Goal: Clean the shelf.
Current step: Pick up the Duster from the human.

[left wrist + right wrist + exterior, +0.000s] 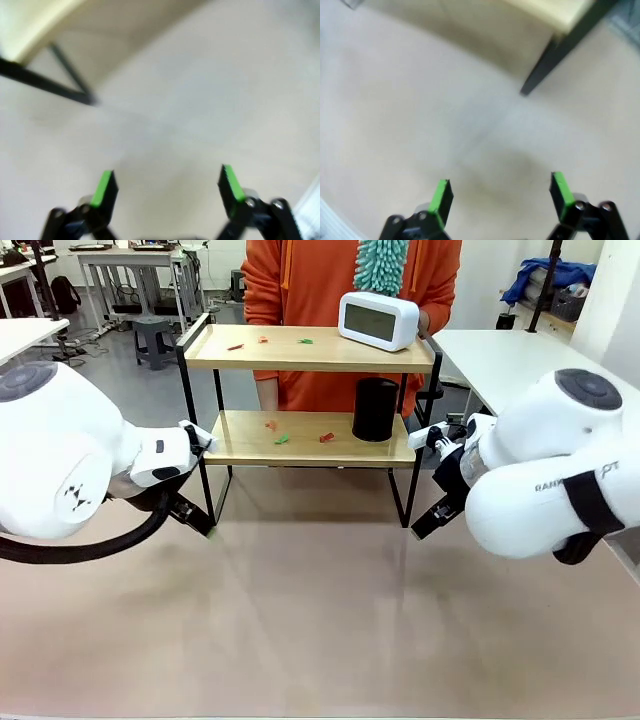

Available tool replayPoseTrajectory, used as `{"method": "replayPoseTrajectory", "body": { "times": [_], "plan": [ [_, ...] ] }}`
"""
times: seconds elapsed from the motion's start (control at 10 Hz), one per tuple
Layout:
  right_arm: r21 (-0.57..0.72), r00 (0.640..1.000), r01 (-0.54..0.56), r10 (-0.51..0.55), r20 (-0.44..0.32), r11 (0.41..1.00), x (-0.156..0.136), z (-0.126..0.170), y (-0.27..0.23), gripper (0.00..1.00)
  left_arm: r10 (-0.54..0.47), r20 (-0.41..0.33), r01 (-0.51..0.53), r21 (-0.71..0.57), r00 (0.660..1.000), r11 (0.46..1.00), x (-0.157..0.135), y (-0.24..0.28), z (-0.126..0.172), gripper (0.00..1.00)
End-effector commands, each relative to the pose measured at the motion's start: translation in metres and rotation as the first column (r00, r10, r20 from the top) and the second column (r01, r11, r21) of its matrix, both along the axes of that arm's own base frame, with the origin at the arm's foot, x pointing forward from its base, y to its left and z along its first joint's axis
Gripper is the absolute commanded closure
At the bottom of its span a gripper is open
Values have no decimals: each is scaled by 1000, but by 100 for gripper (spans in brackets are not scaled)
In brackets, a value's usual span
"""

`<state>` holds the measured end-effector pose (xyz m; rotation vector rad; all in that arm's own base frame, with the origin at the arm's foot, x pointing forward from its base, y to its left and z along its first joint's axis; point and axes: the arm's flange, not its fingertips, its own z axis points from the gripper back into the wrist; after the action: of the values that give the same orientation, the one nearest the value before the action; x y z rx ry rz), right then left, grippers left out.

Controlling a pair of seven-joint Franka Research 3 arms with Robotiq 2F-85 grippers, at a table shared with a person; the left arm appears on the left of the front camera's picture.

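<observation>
One shelf (310,360) stands far-centre on the table (320,620), just before a person. Two pincers hang low near its feet, the left gripper (170,182) and right gripper (501,192), both spread and empty. At its right end are one white clock (378,320) above and one black cylinder (375,408) below; three small scraps (282,438) lie on each board.

Front faces shelf (300,355); wrist views close over table (210,100), sharing shelf legs

The shelf (330,352) on the table (320,620) carries a white clock (378,320), black cylinder (375,408), coloured scraps (282,438).
</observation>
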<state>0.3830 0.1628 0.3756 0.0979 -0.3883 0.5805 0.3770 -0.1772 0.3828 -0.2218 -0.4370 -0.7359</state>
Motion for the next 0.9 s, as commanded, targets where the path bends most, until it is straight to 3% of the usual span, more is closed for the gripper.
{"method": "replayPoseTrajectory", "body": {
  "times": [0.0,0.1,0.2,0.3,0.4,0.5,0.6,0.7,0.8],
  "plan": [
    [182,979,196,-180,-97,964,-31,86,-50,0,-144,-241,95,-203,960,975,-38,57,71,0],
    [395,971,240,-225,-85,887,-55,125,-85,0,-168,-200,93,-339,965,936,-57,85,98,0],
    [651,990,138,-103,-93,746,-89,158,-127,0,-105,-150,16,-502,983,865,-74,126,123,0],
    [770,987,143,-146,-66,621,-114,172,-164,0,40,-116,-104,-625,992,773,-87,168,136,0],
    [850,972,166,-226,-56,501,-134,173,-205,0,143,-123,-186,-750,982,634,-99,213,134,0],
    [915,951,190,-297,-82,357,-148,161,-246,0,198,-150,-230,-842,969,488,-107,257,121,0],
    [947,923,250,-345,-171,200,-154,134,-286,0,279,-224,-308,-900,934,309,-110,301,95,0],
    [940,893,323,-365,-264,111,-151,104,-307,0,306,-288,-350,-921,907,169,-107,323,68,0],
    [915,856,397,-388,-343,66,-146,77,-314,0,344,-356,-404,-912,869,76,-98,333,47,0]
  ]
}}
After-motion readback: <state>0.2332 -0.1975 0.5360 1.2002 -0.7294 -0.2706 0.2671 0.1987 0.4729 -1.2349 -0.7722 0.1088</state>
